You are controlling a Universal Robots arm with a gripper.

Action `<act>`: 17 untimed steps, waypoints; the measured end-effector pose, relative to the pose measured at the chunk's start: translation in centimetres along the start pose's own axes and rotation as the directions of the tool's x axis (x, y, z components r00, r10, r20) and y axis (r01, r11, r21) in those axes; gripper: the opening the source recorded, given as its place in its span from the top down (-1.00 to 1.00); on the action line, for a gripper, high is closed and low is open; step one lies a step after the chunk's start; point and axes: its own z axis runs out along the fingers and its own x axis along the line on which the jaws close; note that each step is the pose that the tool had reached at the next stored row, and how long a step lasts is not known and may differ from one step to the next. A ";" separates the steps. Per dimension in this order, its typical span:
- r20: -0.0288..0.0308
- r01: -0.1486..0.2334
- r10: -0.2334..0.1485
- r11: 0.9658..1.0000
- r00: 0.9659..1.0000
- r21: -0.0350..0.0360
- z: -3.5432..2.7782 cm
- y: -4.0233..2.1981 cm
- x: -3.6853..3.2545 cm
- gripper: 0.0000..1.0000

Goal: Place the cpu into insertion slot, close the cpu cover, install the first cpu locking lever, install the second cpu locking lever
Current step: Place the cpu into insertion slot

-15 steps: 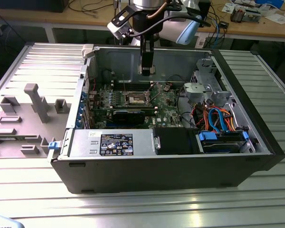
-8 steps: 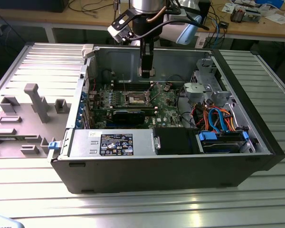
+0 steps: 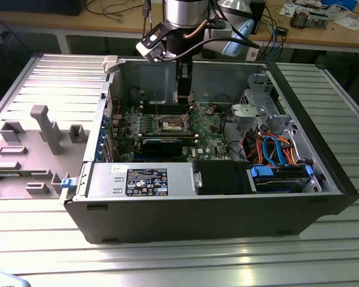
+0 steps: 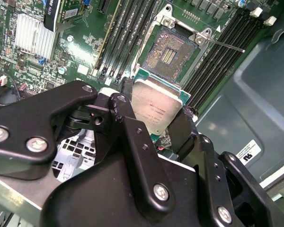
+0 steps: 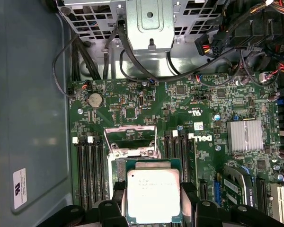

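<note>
My gripper (image 4: 156,112) is shut on the cpu (image 4: 157,105), a flat square chip with a silver-grey top on a green edge. Black fingers (image 4: 124,105) press it from two opposite sides. The chip hangs tilted just above and beside the insertion slot (image 4: 168,53), whose dark contact field lies bare inside its silver rim. In the first wrist view the cpu (image 5: 153,191) covers most of the socket, and the cpu cover (image 5: 131,140) stands raised beyond it. A thin locking lever (image 4: 227,46) sticks out beside the slot. In the exterior view the gripper (image 3: 183,101) reaches down over the insertion slot (image 3: 170,124).
Long memory slots (image 4: 217,52) flank the socket on both sides. A finned heatsink (image 5: 246,135) and a black card (image 3: 163,144) sit nearby on the green board. The open case's walls (image 3: 203,206), a drive cage (image 3: 257,110) and coloured cables (image 3: 275,149) surround the board.
</note>
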 end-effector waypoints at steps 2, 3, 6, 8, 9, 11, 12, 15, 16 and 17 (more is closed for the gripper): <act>0.000 0.000 0.000 1.000 1.000 0.000 0.02 0.00 0.00 -0.09; 0.000 0.000 0.000 1.000 1.000 0.000 0.04 0.00 0.00 -0.09; 0.000 0.000 0.000 1.000 1.000 0.000 0.14 -0.01 0.00 -0.09; 0.000 0.000 0.000 1.000 1.000 0.000 0.49 -0.02 0.01 -0.09; 0.000 0.000 0.000 1.000 1.000 0.000 0.50 -0.02 0.01 -0.09; 0.000 0.000 0.000 1.000 1.000 0.000 0.53 -0.02 0.01 -0.09; 0.000 0.000 0.000 1.000 1.000 0.000 0.54 -0.02 0.01 -0.09; 0.000 0.000 0.000 1.000 1.000 0.000 2.52 -0.12 0.03 -0.09; 0.000 0.000 0.000 1.000 1.000 0.000 2.53 -0.12 0.03 -0.09; 0.000 0.000 0.000 1.000 1.000 0.000 2.55 -0.12 0.03 -0.09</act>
